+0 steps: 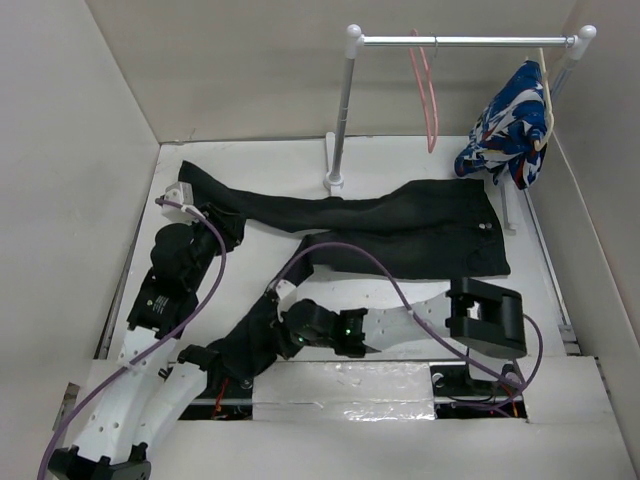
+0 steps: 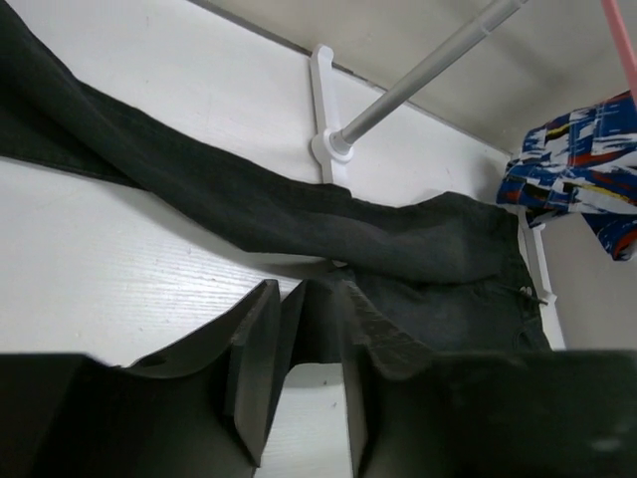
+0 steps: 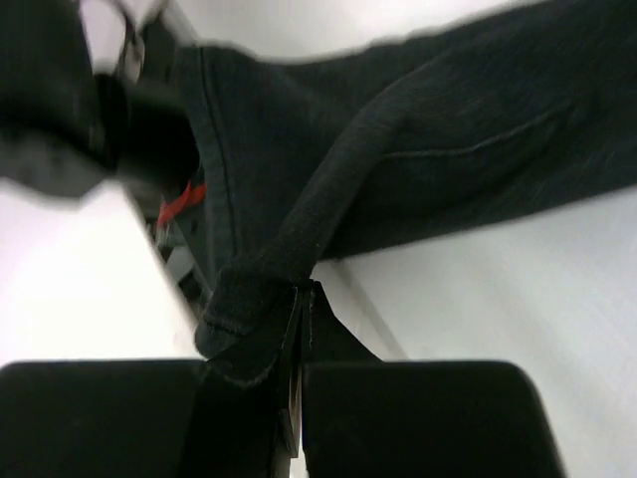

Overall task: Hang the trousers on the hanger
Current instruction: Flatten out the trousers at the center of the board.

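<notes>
On white table [image 1: 250, 270], trousers [image 1: 400, 225], right hand [image 3: 301, 294] tight on a leg (grip of left hand [image 2: 309, 299] unclear)

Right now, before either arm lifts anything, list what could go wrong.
1. The right gripper pinches only the hem edge of one leg of the trousers, so the fabric may slip out on lifting.
2. The purple cable runs over the trousers and could snag them.
3. The rack post stands right beside the far leg, so raised fabric might catch on it before reaching the pink hanger.
</notes>
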### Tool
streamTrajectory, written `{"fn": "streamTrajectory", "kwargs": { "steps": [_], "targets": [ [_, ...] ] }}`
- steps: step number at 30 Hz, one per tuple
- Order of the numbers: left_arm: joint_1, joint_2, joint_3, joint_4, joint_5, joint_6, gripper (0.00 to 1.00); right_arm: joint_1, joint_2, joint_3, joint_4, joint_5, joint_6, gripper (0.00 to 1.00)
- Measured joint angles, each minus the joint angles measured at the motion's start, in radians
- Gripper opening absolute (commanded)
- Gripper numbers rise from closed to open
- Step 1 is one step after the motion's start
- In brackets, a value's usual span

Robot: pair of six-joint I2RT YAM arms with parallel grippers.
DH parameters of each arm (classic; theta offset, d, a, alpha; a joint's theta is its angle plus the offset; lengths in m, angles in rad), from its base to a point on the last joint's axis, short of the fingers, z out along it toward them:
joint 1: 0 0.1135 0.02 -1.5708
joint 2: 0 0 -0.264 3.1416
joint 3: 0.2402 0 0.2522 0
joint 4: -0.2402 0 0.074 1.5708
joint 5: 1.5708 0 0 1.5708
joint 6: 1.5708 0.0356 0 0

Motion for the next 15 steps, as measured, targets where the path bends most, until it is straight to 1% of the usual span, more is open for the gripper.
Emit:
{"fn": "streamTrajectory", "kwargs": {
  "steps": [1, 2, 4, 7, 9, 10, 11, 13, 14, 15],
  "targets": [
    [0.000, -0.006, 0.005, -0.001, -0.003, 0.005, 0.30, -0.021, 0.025, 0.031, 0.001, -0.005, -0.008, 0.00],
    [0.000, -0.012, 0.007, -0.002, -0.013, 0.006, 0.36, -0.047, 0.051, 0.063, 0.001, -0.011, -0.020, 0.00],
    [0.000, -0.020, 0.008, -0.007, -0.024, 0.006, 0.41, -0.103, 0.102, 0.132, -0.009, -0.023, -0.041, 0.00],
    [0.000, -0.015, 0.008, -0.018, -0.046, -0.005, 0.44, -0.206, 0.197, 0.283, -0.023, -0.063, -0.062, 0.00],
    [0.002, -0.004, 0.008, -0.022, -0.064, -0.022, 0.45, -0.278, 0.249, 0.386, -0.034, -0.092, -0.068, 0.31],
    [0.002, 0.002, 0.008, -0.024, -0.074, -0.030, 0.48, -0.315, 0.268, 0.435, -0.048, -0.114, -0.072, 0.45],
    [0.002, 0.004, 0.008, -0.024, -0.086, -0.038, 0.48, -0.345, 0.283, 0.480, -0.058, -0.138, -0.082, 0.63],
    [0.002, 0.013, 0.008, -0.026, -0.110, -0.059, 0.49, -0.394, 0.288, 0.529, -0.070, -0.174, -0.109, 0.65],
    [0.002, 0.014, 0.008, -0.026, -0.123, -0.070, 0.49, -0.408, 0.279, 0.530, -0.070, -0.188, -0.124, 0.72],
    [0.002, 0.013, 0.008, -0.026, -0.135, -0.085, 0.49, -0.416, 0.262, 0.518, -0.070, -0.200, -0.133, 0.73]
  ]
}}
